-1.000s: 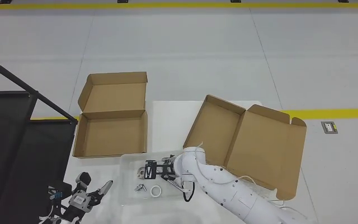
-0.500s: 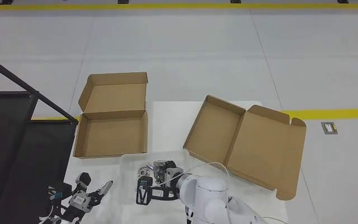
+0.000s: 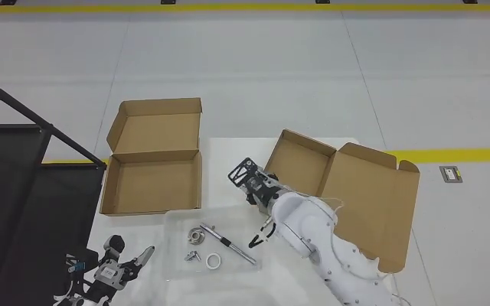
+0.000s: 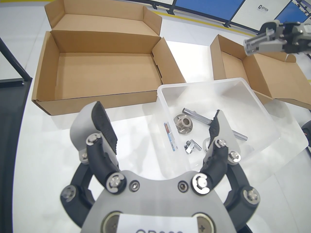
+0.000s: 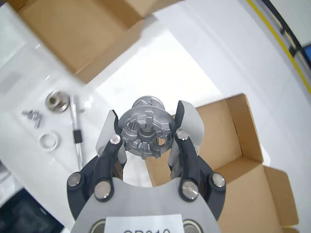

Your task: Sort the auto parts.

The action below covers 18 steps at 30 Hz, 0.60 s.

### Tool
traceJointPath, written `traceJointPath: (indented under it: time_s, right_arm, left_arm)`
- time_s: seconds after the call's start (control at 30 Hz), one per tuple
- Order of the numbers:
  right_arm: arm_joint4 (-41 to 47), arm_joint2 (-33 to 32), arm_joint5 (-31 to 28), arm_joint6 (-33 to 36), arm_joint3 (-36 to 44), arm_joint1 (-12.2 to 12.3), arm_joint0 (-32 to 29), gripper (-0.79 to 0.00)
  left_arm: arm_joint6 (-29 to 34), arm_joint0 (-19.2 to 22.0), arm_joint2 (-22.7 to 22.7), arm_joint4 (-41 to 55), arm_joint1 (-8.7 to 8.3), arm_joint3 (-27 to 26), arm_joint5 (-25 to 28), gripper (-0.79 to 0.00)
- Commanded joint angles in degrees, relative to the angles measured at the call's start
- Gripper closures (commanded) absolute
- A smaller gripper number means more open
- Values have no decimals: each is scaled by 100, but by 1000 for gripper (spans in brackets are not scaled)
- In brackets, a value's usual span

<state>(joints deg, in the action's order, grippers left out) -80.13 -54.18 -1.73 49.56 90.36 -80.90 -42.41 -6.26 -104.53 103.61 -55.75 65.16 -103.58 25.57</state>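
Observation:
My right gripper (image 5: 145, 120) is shut on a grey toothed metal hub (image 5: 147, 132). It hangs above the white table between the clear bin (image 3: 172, 218) and the right cardboard box (image 3: 298, 183); the top view shows this gripper (image 3: 243, 173) by that box's near corner. Left in the bin are a flanged hub (image 4: 184, 122), a long rod (image 4: 213, 124), a small bracket (image 4: 192, 146) and a white ring (image 3: 213, 262). My left gripper (image 4: 158, 112) stands open and empty just outside the bin's near left side, well above the table (image 3: 132, 249).
An open, empty cardboard box (image 3: 153, 183) lies left of the bin, its lid folded back. The right box's lid (image 3: 367, 206) lies open toward the table's right edge. A black frame (image 3: 46, 199) stands beside the table on the left.
The right arm has swung up out of the bin with the grey hub and now holds it near the right box. The left gripper has stayed put.

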Motion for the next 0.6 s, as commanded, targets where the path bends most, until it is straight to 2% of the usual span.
traceJointPath:
  time_s: [0.0,0.13,0.33,0.47,0.57]
  right_arm:
    - [362,-194,281,-60,-738,-52,360,0]
    - [1049,-363,407,-223,-2251,-178,1064,0]
    - [1832,-281,80,-644,-4573,-408,1999,0]
    - [2009,-82,-81,-883,-5622,-584,2410,0]
    - [2079,36,-98,-928,-6110,-704,2618,0]
  left_arm:
    - [0,0,0,0,0,0,0,-785]
    - [0,0,0,0,0,0,0,-785]
    - [0,0,0,0,0,0,0,-785]
    - [0,0,0,0,0,0,0,-785]
    - [0,0,0,0,0,0,0,-785]
